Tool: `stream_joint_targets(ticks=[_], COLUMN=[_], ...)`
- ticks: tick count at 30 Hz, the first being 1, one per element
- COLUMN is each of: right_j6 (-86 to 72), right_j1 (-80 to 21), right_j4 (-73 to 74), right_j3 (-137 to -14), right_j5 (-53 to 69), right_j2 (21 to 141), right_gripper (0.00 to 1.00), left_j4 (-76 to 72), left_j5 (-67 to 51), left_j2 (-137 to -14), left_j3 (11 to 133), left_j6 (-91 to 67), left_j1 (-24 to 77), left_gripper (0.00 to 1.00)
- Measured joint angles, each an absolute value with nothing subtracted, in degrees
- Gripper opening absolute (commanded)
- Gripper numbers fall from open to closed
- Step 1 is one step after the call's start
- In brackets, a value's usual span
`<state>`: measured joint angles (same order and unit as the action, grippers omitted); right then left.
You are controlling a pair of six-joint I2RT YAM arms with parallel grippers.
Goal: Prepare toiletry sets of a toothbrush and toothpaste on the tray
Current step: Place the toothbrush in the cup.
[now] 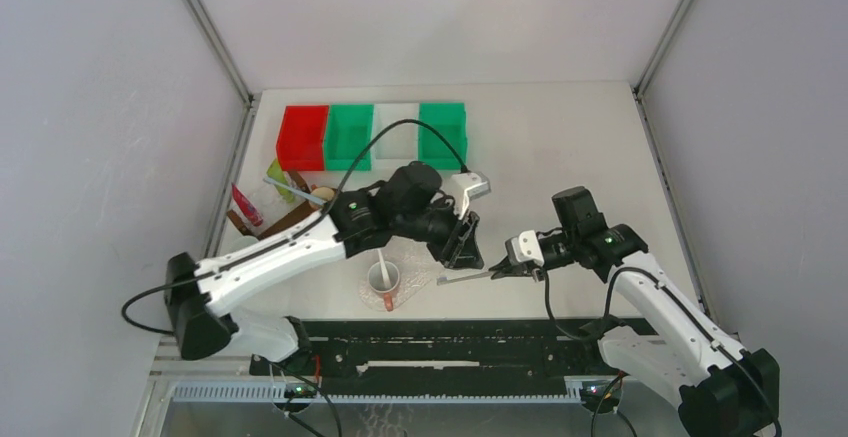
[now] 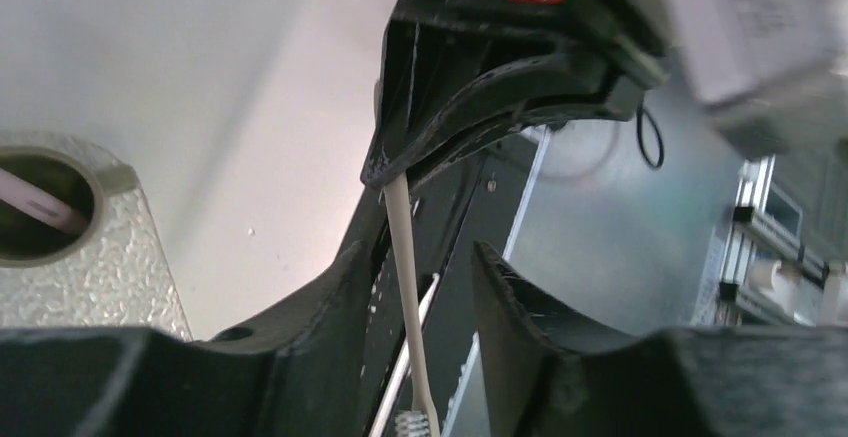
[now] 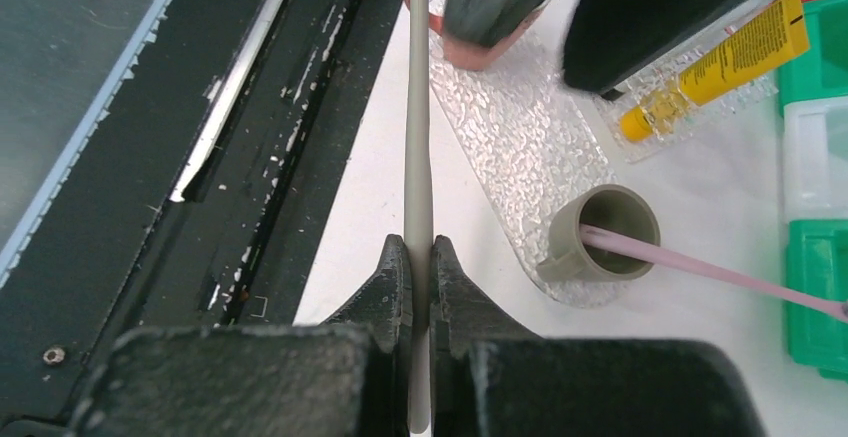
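Right end effector (image 3: 420, 252) is clamped shut on the pale toothbrush (image 3: 418, 107) near its handle end. Left end effector (image 2: 422, 257) stands partly open near the bristle end, not pinching it. The toothbrush spans the 2, its long axis left-right and its bristles leftward, by the surface's (image 1: 560, 157) near edge, beside the clear tray (image 3: 520, 147).

Beige toothbrush (image 3: 418, 157), yellow tube (image 3: 728, 62)
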<state>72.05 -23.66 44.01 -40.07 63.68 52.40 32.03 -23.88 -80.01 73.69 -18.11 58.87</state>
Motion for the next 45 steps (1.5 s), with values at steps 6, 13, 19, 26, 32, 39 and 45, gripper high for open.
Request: stream_joint_targets(ticks=[6, 13, 19, 26, 32, 39, 45], right_j6=[68.84, 61.93, 53.58, 43.57, 38.41, 36.25, 35.92], right_j1=[-22.83, -20.91, -17.47, -13.69, -13.1, -13.08, -13.08], right_j4=[45.1, 44.62, 41.36, 35.92, 32.23, 30.2, 29.76], right_j3=[-41.5, -43.57, -43.62, -43.64, -43.64, -43.64, -43.64], right_j5=[65.78, 68.99, 73.52, 78.41, 78.76, 78.59, 78.56], right_j2=[52.51, 52.51, 51.86, 50.81, 50.76, 50.57, 50.57], right_gripper=[0.0, 0.0, 0.0, 0.0, 0.0, 0.0, 0.0], left_j4=[18.41, -5.82, -20.4, -31.94, -43.72, -48.73, -52.12], left_j5=[-18.28, -12.27, -8.32, -7.6, -9.5, -11.79, -14.46], left_j2=[-66.43, -45.87, -35.77, -36.95, -47.05, -56.84, -64.2], left_j3=[64.36, 44.82, 31.57, 27.24, 26.26, 26.5, 28.34], left_j6=[-17.56, -15.44, -15.86, -18.98, -22.52, -23.94, -25.32], left_j1=[58.85, 58.85, 58.85, 58.85, 58.92, 59.79, 60.49], left_gripper=[0.78, 1.0, 1.0, 0.96, 0.81, 0.59, 0.45])
